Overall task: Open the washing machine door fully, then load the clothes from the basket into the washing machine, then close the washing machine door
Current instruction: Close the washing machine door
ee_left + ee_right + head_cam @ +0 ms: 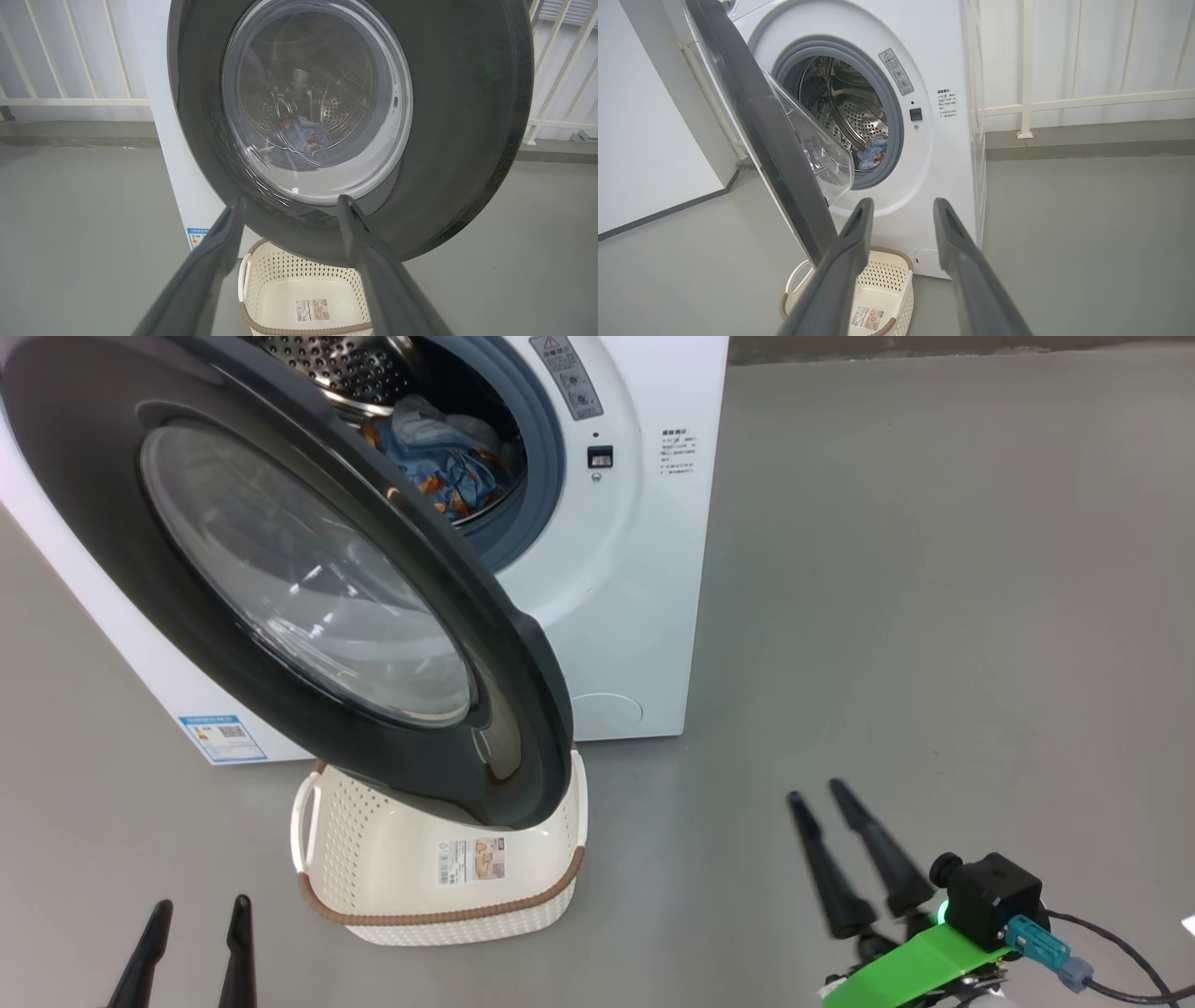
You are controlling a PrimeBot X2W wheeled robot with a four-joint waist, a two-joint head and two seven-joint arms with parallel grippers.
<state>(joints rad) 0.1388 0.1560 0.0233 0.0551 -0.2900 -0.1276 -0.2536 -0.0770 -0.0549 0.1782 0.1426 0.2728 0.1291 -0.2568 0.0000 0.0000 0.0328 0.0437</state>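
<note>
The white washing machine (616, 569) (943, 154) stands with its black-rimmed glass door (308, 588) (448, 116) (761, 135) swung out over the basket. The blue bear-print clothes (443, 457) (873, 151) lie inside the steel drum, and show dimly through the glass (303, 137). The cream basket (373, 859) (280, 289) (887, 284) sits on the floor under the door's lower edge, with just a label sticker on its bottom. My left gripper (198, 915) (289, 205) is open, low at the left, facing the door's outer face. My right gripper (820, 793) (901, 205) is open, to the right of the basket, holding nothing.
Grey floor (934, 569) spreads to the right of the machine. A white railing (1064, 100) runs behind the machine and a white wall (644, 140) stands at its other side. A blue label sticker (224, 737) marks the machine's lower corner.
</note>
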